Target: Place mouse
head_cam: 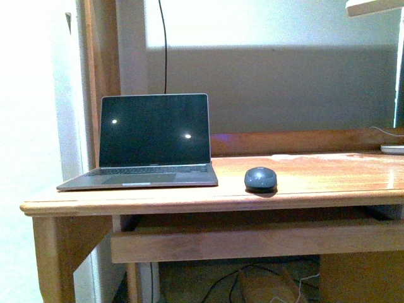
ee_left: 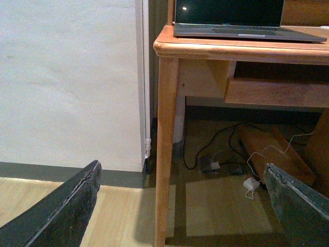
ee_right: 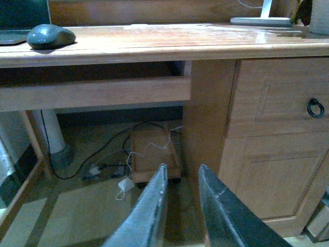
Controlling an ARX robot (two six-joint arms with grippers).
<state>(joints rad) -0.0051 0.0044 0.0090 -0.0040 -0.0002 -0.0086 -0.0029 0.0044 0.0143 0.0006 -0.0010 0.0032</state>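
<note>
White lamp base (head_cam: 392,149) and desk (head_cam: 315,189) cut at right edge

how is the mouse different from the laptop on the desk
The mouse is a small rounded dome; the laptop is much larger, flat and angular. The mouse is one closed piece; the laptop stands open, screen dark. Both sit on the wooden desk, side by side, apart.

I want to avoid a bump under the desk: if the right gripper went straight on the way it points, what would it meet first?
Probably the wooden box on the floor under the desk, straight ahead of the right gripper, though depth is unclear.
</note>
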